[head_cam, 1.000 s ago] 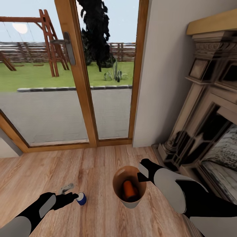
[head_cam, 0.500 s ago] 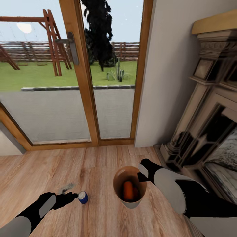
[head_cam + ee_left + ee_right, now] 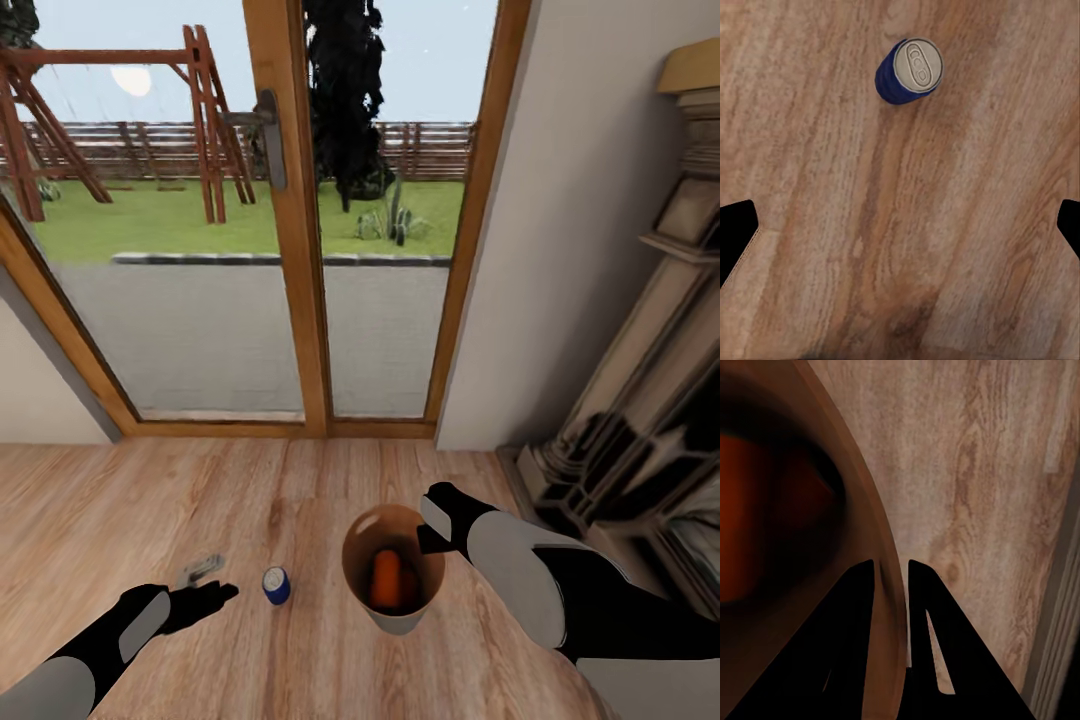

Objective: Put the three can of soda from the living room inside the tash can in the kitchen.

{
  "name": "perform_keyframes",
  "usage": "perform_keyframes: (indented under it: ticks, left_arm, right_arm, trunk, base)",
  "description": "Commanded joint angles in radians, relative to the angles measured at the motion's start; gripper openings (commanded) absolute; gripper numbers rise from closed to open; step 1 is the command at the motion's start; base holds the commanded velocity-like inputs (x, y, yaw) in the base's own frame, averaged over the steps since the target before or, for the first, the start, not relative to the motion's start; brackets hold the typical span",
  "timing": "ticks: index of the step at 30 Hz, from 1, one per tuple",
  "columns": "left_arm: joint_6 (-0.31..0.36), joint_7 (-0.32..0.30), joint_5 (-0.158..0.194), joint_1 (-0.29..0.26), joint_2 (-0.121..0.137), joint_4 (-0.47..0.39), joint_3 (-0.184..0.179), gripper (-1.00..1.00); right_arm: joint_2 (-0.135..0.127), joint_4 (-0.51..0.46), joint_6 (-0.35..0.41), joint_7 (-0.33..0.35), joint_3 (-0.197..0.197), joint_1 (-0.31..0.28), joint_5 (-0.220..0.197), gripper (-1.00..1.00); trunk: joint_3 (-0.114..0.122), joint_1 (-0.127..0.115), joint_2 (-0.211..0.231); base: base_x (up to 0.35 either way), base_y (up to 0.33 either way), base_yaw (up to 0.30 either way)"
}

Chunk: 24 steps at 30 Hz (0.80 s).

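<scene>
The dark blue can of soda [image 3: 276,585] stands upright on the wood floor, pale top up, also seen in the left wrist view [image 3: 910,70]. My left gripper [image 3: 212,585] is open just left of it, a short gap away, holding nothing. The tash can [image 3: 395,620] is to the can's right, and my right gripper [image 3: 428,540] is shut on its rim [image 3: 862,487], one finger inside and one outside. An orange can of soda [image 3: 385,580] lies inside it, with a darker orange shape beside it. I cannot tell whether the bin rests on the floor.
I am in the living room. Wood-framed glass doors [image 3: 300,300] stand ahead, with a garden behind them. A pale wall [image 3: 570,250] and the ornate fireplace [image 3: 640,430] close off the right. Open wood floor [image 3: 150,500] lies to the left and front.
The camera has turned left, so the doors and fireplace slid right in view. The blue can was at my left fingertips and now stands apart from them. The right gripper keeps its hold on the bin.
</scene>
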Motion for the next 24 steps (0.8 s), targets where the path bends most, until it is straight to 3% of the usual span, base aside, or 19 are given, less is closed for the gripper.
perform_keyframes:
  ticks: [1,8,24]
  left_arm:
    - [-0.006,0.0,0.0,0.0,0.0,0.0,0.0,1.0]
    - [-0.029,-0.001,-0.001,0.0,-0.001,0.0,0.0,1.0]
    - [-0.032,-0.001,-0.002,0.0,-0.002,0.0,0.0,1.0]
  right_arm:
    - [0.0,0.0,-0.001,0.002,-0.003,0.0,-0.002,-1.0]
    - [0.0,0.002,-0.001,0.003,-0.004,0.0,-0.003,-1.0]
    - [0.0,0.004,-0.001,0.003,-0.004,0.0,-0.003,-1.0]
  trunk:
    - [0.0,0.0,0.0]
    - [-0.001,0.0,0.0]
    - [-0.001,0.0,0.0]
  base:
    - [0.033,0.0,0.099]
    - [0.187,0.0,0.033]
    - [0.332,0.0,0.002]
